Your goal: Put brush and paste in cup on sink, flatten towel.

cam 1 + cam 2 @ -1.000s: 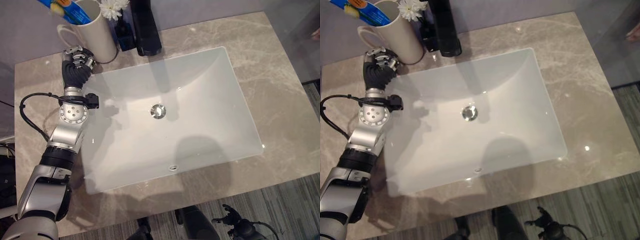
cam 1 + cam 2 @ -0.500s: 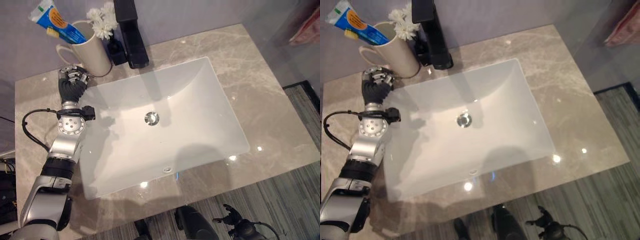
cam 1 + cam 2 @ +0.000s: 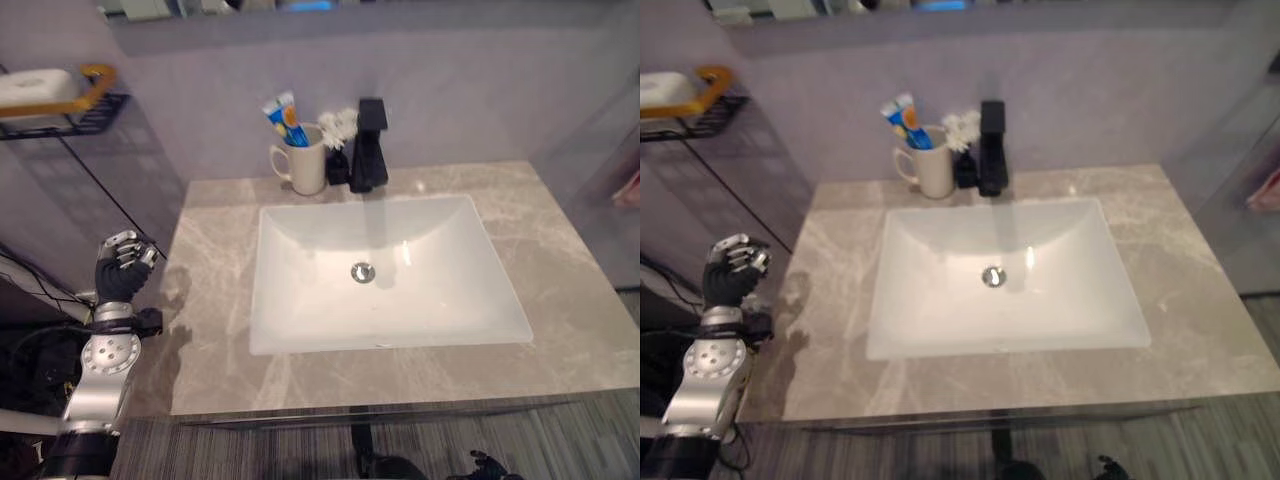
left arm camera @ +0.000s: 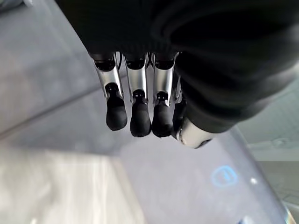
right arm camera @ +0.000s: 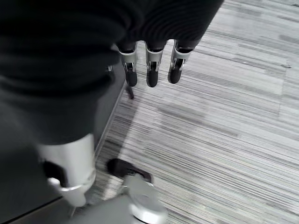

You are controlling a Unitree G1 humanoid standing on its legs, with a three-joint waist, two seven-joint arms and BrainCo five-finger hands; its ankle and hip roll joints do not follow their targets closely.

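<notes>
A cream cup (image 3: 307, 168) stands at the back of the marble counter (image 3: 212, 300), left of the black faucet (image 3: 369, 152). A blue toothpaste tube (image 3: 277, 112) and a brush (image 3: 291, 122) stick out of it. My left hand (image 3: 121, 270) hovers off the counter's left edge, well away from the cup. Its fingers (image 4: 135, 116) are curled and hold nothing. My right hand (image 5: 148, 70) hangs low over the striped floor, fingers relaxed and empty. A pink cloth (image 3: 630, 190) peeks in at the right edge.
The white rectangular sink (image 3: 300, 305) fills the middle of the counter, with a drain (image 3: 362, 271). Small white flowers (image 3: 340, 124) stand between cup and faucet. A black wire shelf (image 3: 62, 96) holding a white soap bar hangs on the wall at the far left.
The camera has pulled back and up, so the whole counter shows. My left hand has drawn back from beside the cup to beyond the counter's left edge.
</notes>
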